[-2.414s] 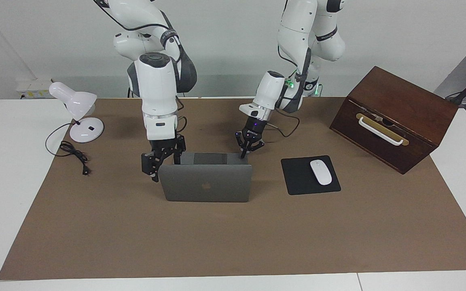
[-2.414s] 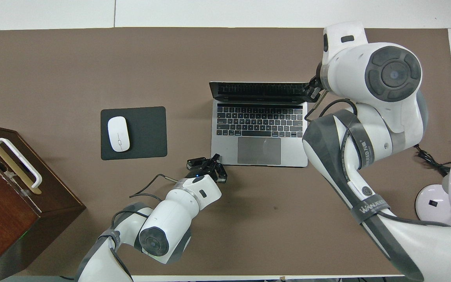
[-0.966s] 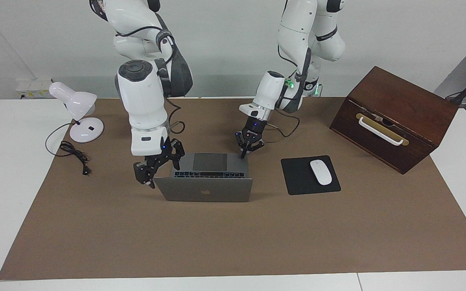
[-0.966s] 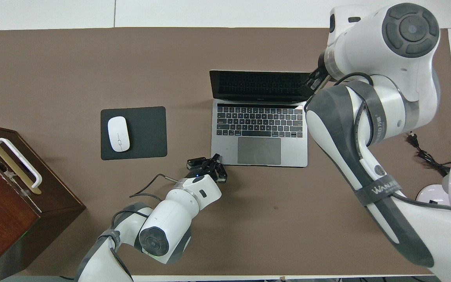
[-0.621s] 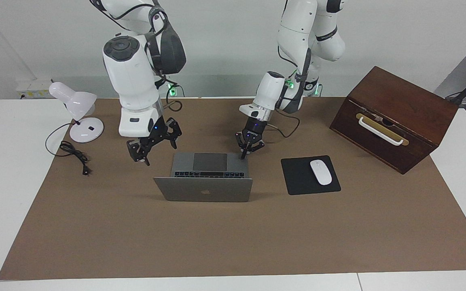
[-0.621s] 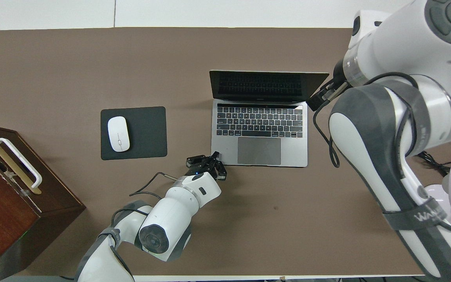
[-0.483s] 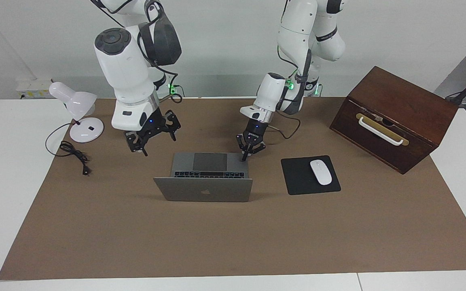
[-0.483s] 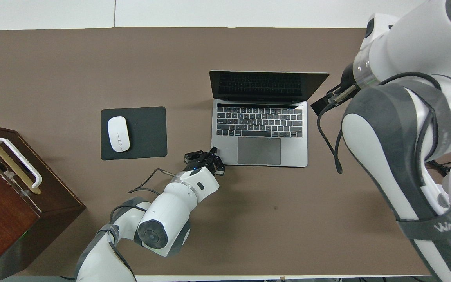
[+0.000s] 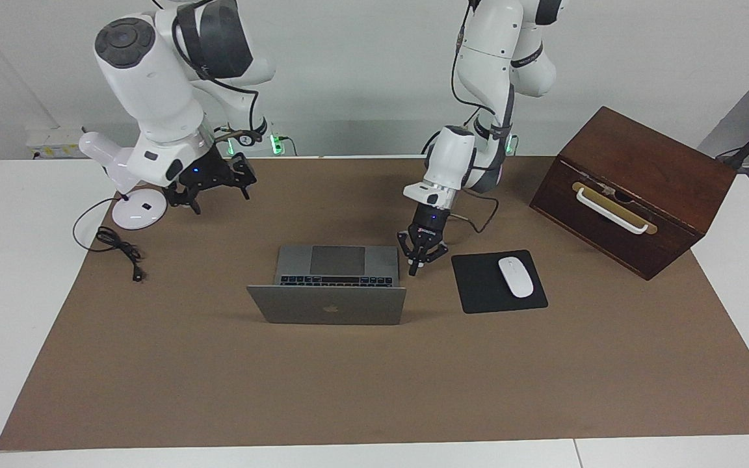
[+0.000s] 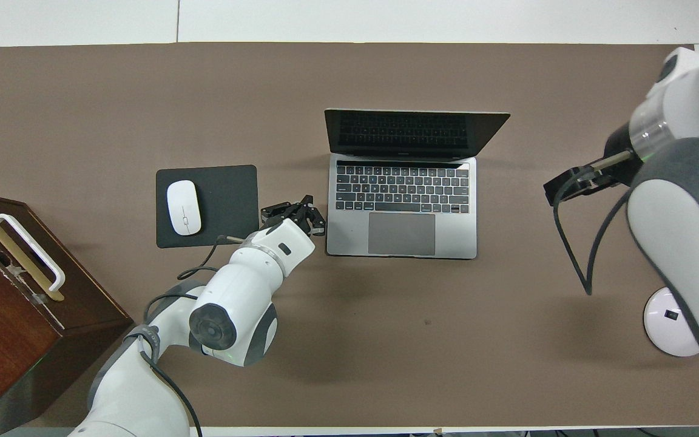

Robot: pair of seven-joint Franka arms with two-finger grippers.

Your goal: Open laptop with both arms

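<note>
The right pincer [image 9: 209, 192] was held raised over the counter [image 9: 348, 390], beside the white lamp's [image 9: 137, 211] round base; it was open. The left pincer [image 9: 418, 263] was closed and empty, just beside the laptop's [image 9: 329, 305] base, between it and the matte black mouse pad [image 9: 478, 286]. The thin, smooth silver-grey laptop was found mid-counter, lid raised and tilted away from the robots, so the task was judged done.

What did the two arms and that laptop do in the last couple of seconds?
The silver-grey laptop had its lid tipped further open. The right gripper left the lid's corner and pulled up and away, toward the white desk lamp. The left gripper, shut, lifted off the laptop's base and now hangs beside it. The white mouse, black mouse pad and wooden box stayed put.
</note>
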